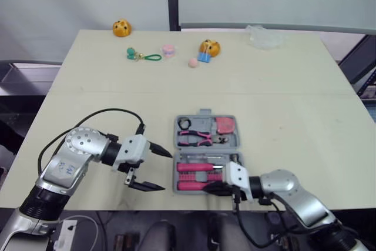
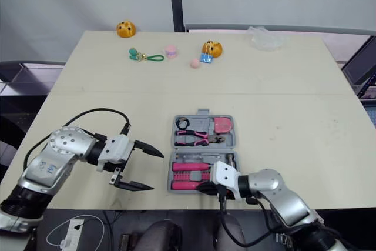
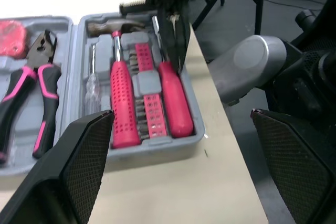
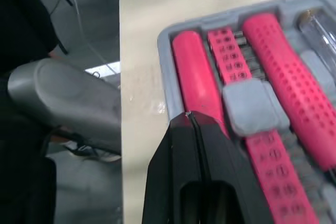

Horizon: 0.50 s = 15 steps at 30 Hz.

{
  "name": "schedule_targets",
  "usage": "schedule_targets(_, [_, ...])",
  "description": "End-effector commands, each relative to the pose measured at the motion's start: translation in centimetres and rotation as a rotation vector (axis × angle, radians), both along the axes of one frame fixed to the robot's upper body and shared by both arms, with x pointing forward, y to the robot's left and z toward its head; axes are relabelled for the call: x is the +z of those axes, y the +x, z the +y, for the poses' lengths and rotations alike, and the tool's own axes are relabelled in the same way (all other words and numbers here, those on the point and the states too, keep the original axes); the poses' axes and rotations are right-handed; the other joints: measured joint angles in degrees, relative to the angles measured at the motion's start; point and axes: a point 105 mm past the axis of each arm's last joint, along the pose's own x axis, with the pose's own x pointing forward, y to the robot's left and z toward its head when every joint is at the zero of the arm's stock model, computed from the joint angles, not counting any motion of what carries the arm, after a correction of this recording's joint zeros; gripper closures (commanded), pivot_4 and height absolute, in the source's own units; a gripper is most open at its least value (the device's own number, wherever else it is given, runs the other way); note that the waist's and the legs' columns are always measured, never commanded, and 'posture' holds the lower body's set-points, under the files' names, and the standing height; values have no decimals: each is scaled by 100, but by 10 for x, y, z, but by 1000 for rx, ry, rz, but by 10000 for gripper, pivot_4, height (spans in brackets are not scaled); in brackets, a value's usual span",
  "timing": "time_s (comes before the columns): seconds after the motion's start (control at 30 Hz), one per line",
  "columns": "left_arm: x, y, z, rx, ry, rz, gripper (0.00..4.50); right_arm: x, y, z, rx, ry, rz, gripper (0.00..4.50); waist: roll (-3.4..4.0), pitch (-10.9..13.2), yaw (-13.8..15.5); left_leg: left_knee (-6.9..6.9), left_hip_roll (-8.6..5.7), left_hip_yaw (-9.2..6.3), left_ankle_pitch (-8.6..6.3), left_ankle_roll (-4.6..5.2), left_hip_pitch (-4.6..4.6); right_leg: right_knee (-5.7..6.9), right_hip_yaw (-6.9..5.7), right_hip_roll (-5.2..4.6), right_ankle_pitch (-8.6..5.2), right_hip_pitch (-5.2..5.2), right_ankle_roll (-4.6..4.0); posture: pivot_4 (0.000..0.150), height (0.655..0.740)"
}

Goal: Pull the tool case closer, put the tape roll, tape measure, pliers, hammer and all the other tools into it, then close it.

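Observation:
The grey tool case [image 1: 177,171] lies open near the table's front edge. Its far half holds the black tape roll [image 1: 184,123], pink-handled pliers [image 1: 197,138] and red tape measure [image 1: 225,124]. Its near half holds the hammer [image 3: 122,103], a bit rack and a pink-handled screwdriver [image 3: 173,98]. My left gripper [image 1: 165,171] stands open just left of the case, pointing at it. My right gripper [image 4: 188,119] is shut, its tip resting on the screwdriver handle at the case's front edge.
Small toys sit at the table's far side: two orange figures [image 1: 121,27] [image 1: 208,47], a green keyring [image 1: 141,56], a pink piece [image 1: 168,50] and a clear plastic bag [image 1: 264,36]. The table's front edge runs just below the case.

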Motion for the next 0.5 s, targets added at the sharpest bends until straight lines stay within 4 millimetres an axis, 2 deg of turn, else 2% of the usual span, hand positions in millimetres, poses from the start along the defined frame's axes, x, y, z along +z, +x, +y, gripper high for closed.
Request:
schedule_targets(0.03, [1, 11, 16, 57, 12, -28, 0, 51, 2, -23, -37, 28, -50, 42424, 1, 1, 17, -1, 1, -1, 0, 0, 0, -1, -3, 1, 0, 0, 0, 1500, 7400])
schedule_targets(0.1, [-1, 16, 23, 79, 19, -32, 0, 61, -2, -50, -53, -37, -16, 35919, 3, 2, 63, -2, 1, -2, -1, 1, 0, -2, -8, 1, 0, 0, 0, 1500, 7400])
schedule_targets(0.17, [-3, 21, 28, 88, 28, -33, 0, 63, 2, -80, -93, -137, -13, 25718, 2, 3, 118, -3, 0, -2, -2, 4, -1, -7, -12, 1, 0, 1, 0, 1500, 7400])
schedule_targets(0.27, [-11, 34, 35, 120, 48, -59, 0, 59, 20, -121, -188, -252, -43, 11099, -4, 3, 129, -2, -2, 2, -4, 7, -1, -9, -18, 2, 1, 4, 2, 1500, 7400])
schedule_targets(0.33, [-16, 43, 35, 140, 49, -65, 0, 54, 34, -136, -230, -295, -65, 552, -5, 3, 121, -1, -5, 13, -2, 11, 1, -5, -32, 2, 3, 2, 5, 1500, 7400])
schedule_targets(0.47, [-29, 56, 30, 152, 57, -68, 0, 37, 64, -145, -292, -349, -113, 164, -5, 3, 89, -3, -2, 31, -1, 13, 4, 3, -33, 4, 4, -6, 7, 1500, 7400])
schedule_targets(0.5, [-32, 59, 27, 150, 49, -72, 2610, 32, 70, -143, -297, -347, -108, 29, -5, 3, 77, -4, 0, 35, -1, 13, 3, 3, -34, 7, 4, -8, 7, 1500, 7400])
